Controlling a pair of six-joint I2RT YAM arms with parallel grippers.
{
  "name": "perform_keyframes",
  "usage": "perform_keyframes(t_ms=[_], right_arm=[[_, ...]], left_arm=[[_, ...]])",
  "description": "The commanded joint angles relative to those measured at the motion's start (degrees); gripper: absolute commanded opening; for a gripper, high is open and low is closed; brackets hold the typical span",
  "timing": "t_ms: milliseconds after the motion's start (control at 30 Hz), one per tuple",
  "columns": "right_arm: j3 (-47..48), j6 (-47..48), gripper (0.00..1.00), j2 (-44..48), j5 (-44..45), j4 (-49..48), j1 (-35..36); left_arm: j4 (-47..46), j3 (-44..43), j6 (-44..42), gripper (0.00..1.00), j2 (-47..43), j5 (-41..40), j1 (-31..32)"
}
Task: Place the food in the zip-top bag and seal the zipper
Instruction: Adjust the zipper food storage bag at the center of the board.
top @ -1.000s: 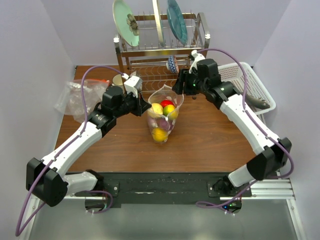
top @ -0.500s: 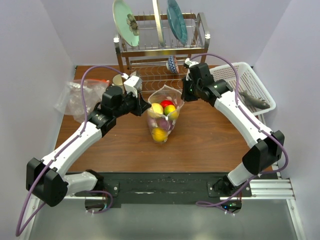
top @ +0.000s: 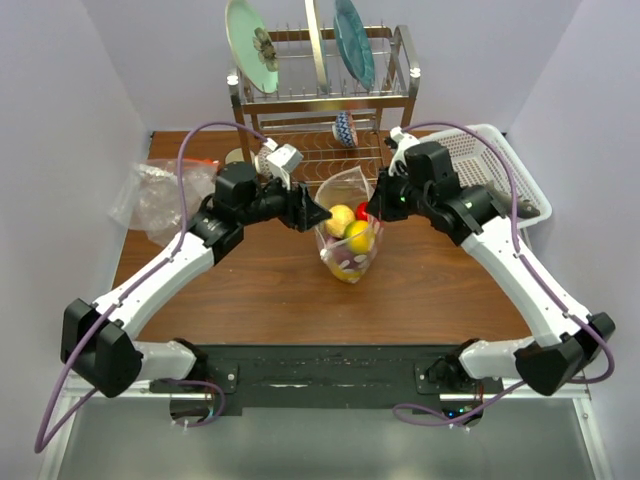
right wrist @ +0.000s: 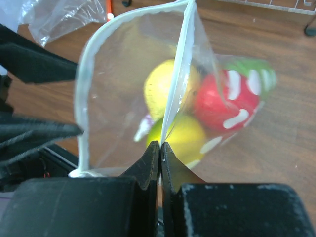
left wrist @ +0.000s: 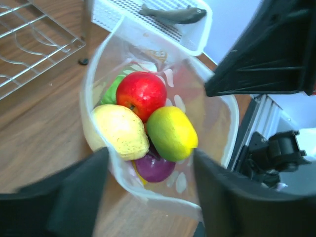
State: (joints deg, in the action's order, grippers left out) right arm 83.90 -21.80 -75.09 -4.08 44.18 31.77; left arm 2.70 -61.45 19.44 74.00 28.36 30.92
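The dotted zip-top bag [top: 345, 195] hangs from my right gripper above the table's middle with its mouth open. The food [top: 358, 237] lies inside it: a red round [left wrist: 141, 91], a pale yellow one [left wrist: 121, 131], a yellow-green one [left wrist: 172, 132] and a purple one [left wrist: 155, 168]. My left gripper [top: 318, 215] is open at the bag's left side, and the near rim of the mouth runs between its fingers [left wrist: 74, 197] without being pinched. My right gripper [right wrist: 160, 145] is shut on the zipper [right wrist: 178, 74] at the bag's right side.
A metal dish rack [top: 320, 90] with plates stands at the back. A white basket [top: 500, 160] sits at the back right with a long dark toy [left wrist: 173, 14] in it. Crumpled plain plastic [top: 160, 195] lies at the left.
My left gripper has opened and let go of the bag's edge. The bag and both grippers have shifted to the right. My right gripper has now closed on the mouth edge.
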Motion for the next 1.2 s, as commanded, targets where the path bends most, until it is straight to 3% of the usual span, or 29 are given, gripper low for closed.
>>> perform_keyframes(t_ms=[0, 100, 333, 567, 800, 967, 1167], right_arm=[[-4.3, -3.2, 0.00, 1.5, 0.0, -0.3, 0.0], [-6.0, -3.7, 0.00, 1.9, 1.3, -0.8, 0.0], [-8.0, -4.4, 0.00, 1.7, 2.0, -3.0, 0.1], [-8.1, -4.5, 0.00, 2.1, 2.4, -3.3, 0.0], [-8.3, -3.8, 0.00, 3.2, 2.3, -3.1, 0.1], [-8.5, -3.3, 0.00, 3.8, 2.2, -3.0, 0.1], [-8.9, -3.2, 0.00, 4.2, 1.5, -3.3, 0.1]], left_arm=[[0.6, 0.1, -1.9, 0.83, -4.9, -0.1, 2.2], [0.8, 4.1, -2.3, 0.90, -10.0, -0.9, 3.2], [-0.1, 14.0, -4.3, 0.90, -21.3, -6.4, 9.9], [-22.3, 33.6, 0.6, 0.86, -29.3, -14.7, 13.6], [-36.7, 39.0, 0.8, 0.66, -24.5, -18.7, 13.7], [-47.1, 41.7, 1.2, 0.62, -21.0, -19.6, 13.9], [-49.9, 40.3, 1.7, 0.59, -15.9, -20.0, 13.8]])
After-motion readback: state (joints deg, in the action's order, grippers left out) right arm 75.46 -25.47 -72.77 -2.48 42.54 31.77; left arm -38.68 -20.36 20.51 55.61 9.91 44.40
